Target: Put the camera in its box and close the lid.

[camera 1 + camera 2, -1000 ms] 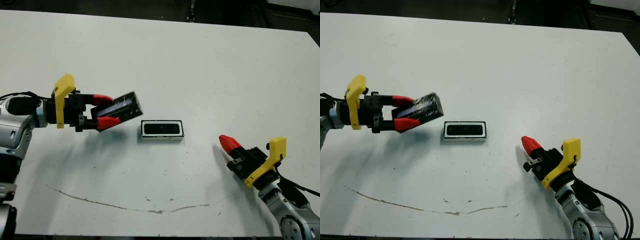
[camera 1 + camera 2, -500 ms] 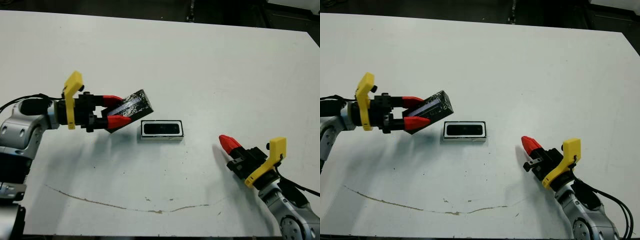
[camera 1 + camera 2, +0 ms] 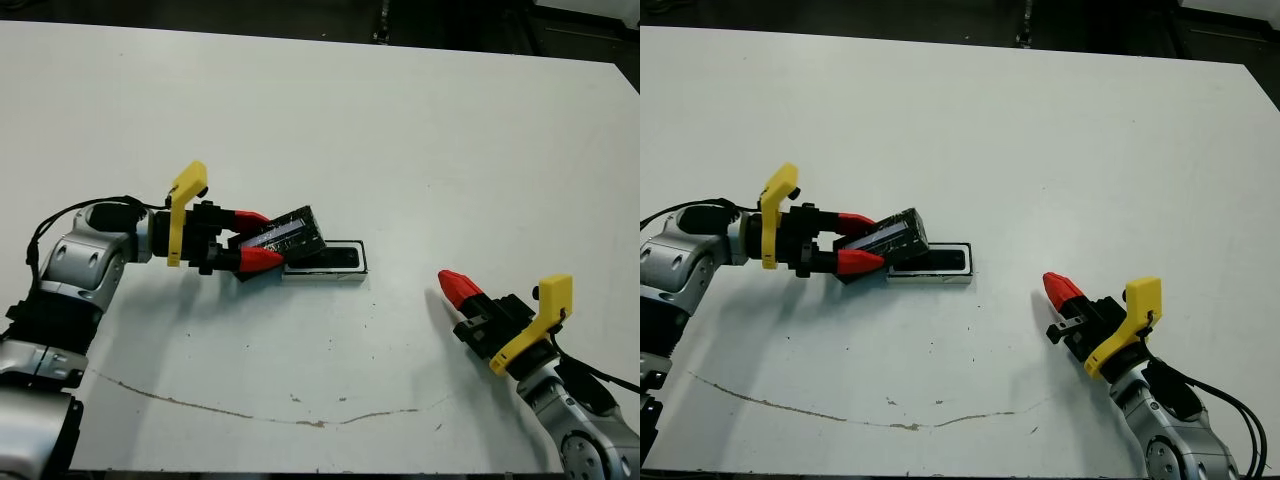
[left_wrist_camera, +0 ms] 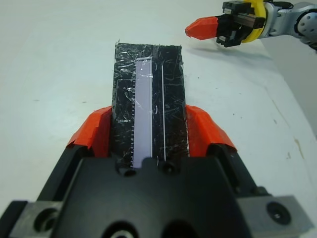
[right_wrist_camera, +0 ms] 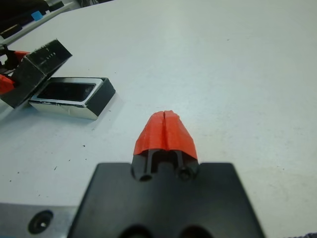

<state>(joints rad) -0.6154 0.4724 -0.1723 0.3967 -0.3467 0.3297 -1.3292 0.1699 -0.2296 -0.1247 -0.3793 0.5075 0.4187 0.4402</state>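
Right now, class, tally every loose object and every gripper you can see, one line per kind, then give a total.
Lid: 1
Box: 1
Camera lying inside the box: 1
Grippers: 2, the left gripper and the right gripper
Total: 5

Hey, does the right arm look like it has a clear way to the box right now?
Probably yes. The table between the shut right gripper and the box is bare. Only the box's far end is crowded: there the left gripper holds the lid tilted over it.
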